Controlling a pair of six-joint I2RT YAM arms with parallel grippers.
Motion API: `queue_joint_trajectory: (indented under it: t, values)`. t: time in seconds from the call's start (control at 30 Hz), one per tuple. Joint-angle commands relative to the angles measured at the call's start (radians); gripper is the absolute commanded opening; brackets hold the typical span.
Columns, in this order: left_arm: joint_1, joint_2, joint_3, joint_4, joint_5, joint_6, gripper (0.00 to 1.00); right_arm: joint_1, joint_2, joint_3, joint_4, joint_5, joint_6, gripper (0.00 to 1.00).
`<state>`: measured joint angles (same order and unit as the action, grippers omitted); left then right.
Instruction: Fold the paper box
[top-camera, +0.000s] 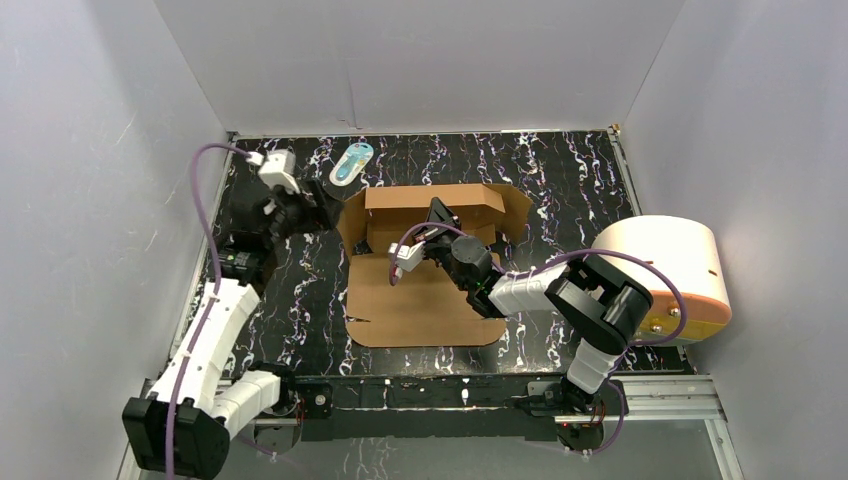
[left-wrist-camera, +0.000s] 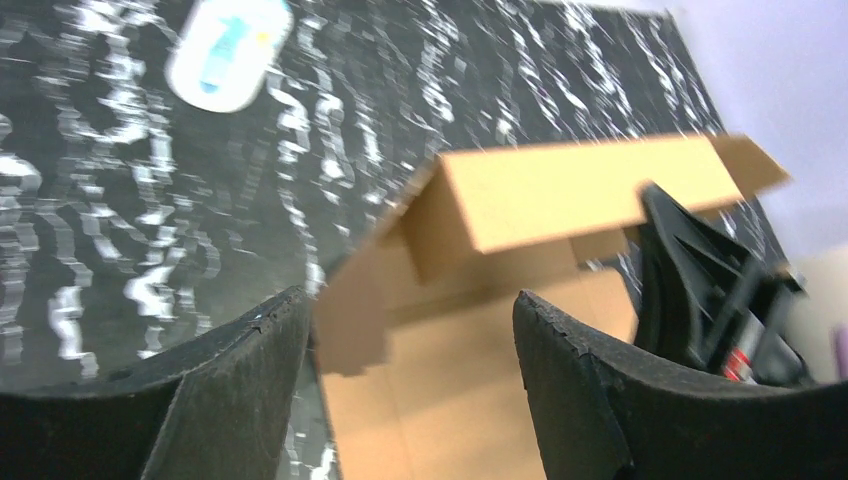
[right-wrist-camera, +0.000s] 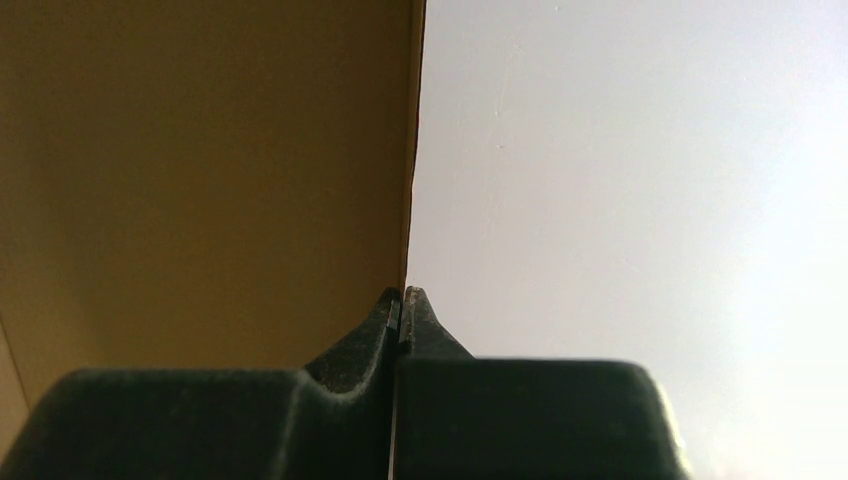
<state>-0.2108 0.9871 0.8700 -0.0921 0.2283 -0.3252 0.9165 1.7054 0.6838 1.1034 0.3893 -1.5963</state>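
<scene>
the box (top-camera: 425, 300) sat in the middle of the desk (top-camera: 570, 180), half formed. its far wall and the two side flaps stood up, while the wide near panel lay flat toward the arm bases. the step in hand looked like shaping the far end: squaring the walls and getting the flaps to hold, with the near panel not yet raised.

the right tool (top-camera: 438, 212) was inside the box by the far wall, pressed together. in the right wrist view a cardboard edge ran straight down to the fingertips (right-wrist-camera: 425, 325). whether that edge was pinched or merely met them could not be told.

the left tool (top-camera: 330, 205) was spread and held nothing, just beside the box's left far corner. in its own view, which was blurred, the left flap and far wall lay beyond the gap between the fingers (left-wrist-camera: 240, 400).

the next move probably called for the left tool to close in on the left flap and press it inward against the far wall. the right would need to brace the wall from inside so the sheet neither slid on the desk nor sprang back flat.
</scene>
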Motion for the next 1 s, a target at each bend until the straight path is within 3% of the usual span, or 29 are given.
queue_joint_trajectory:
  t: [0.0,0.2,0.6,0.8,0.97]
  values:
    - [0.182,0.015,0.048,-0.004,0.058,0.05,0.72,0.001,-0.016,0.002,0.045,-0.022,0.005,0.02]
    - [0.355,0.197,0.091,0.019,0.201,0.016,0.7,0.002,-0.029,0.008,0.023,-0.033,0.014,0.02]
    - [0.357,0.397,0.102,0.057,0.383,0.12,0.71,0.002,-0.045,0.02,0.007,-0.046,0.016,0.02]
    - [0.35,0.479,0.092,0.158,0.497,0.134,0.71,0.002,-0.061,0.017,0.0,-0.055,0.029,0.02]
    - [0.326,0.502,0.082,0.185,0.524,0.162,0.71,0.002,-0.066,0.018,-0.004,-0.062,0.037,0.02]
